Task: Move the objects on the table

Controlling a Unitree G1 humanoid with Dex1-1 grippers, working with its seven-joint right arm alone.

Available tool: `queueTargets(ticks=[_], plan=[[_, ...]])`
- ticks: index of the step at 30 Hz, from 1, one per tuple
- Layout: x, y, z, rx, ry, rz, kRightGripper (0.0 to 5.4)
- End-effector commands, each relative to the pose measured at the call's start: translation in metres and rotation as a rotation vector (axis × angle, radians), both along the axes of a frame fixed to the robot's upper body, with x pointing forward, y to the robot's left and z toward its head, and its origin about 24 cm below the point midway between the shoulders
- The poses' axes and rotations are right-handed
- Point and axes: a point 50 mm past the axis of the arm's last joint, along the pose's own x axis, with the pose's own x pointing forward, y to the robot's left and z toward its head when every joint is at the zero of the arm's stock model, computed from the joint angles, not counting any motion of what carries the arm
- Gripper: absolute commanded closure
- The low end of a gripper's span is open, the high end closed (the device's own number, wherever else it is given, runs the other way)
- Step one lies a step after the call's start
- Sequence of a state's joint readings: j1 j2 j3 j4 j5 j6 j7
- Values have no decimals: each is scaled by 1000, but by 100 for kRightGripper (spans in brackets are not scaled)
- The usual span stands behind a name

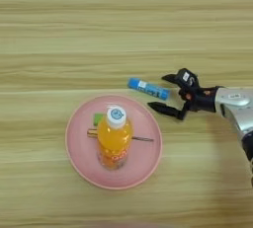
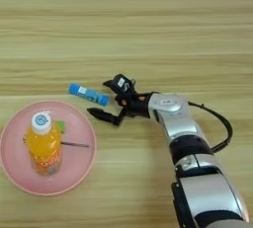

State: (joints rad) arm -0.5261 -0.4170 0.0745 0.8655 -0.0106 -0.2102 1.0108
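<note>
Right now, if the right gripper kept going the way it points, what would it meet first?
Probably the blue tube, whose near end lies between the open jaws of the right gripper; height above it is unclear.

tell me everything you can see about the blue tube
The blue tube is a small cylinder with a bright blue body and a white label next to a slightly wider blue end at the upper left. It lies on its side on the wooden table, slanting down to the right, just outside the pink plate. The open right gripper straddles its right end; contact cannot be told.
</note>
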Motion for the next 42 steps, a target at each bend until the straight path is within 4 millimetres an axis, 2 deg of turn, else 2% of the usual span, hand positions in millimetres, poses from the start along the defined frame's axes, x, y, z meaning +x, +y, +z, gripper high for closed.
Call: queueTargets(ticks=[1,14,26,31,36,42], plan=[[18,2,30,-26,-119,10,52],[15,4,26,-15,-85,33,247],[18,6,35,21,-136,36,400],[20,8,42,59,-172,35,401],[19,18,74,182,-312,80,401],[2,33,107,273,-438,186,401]])
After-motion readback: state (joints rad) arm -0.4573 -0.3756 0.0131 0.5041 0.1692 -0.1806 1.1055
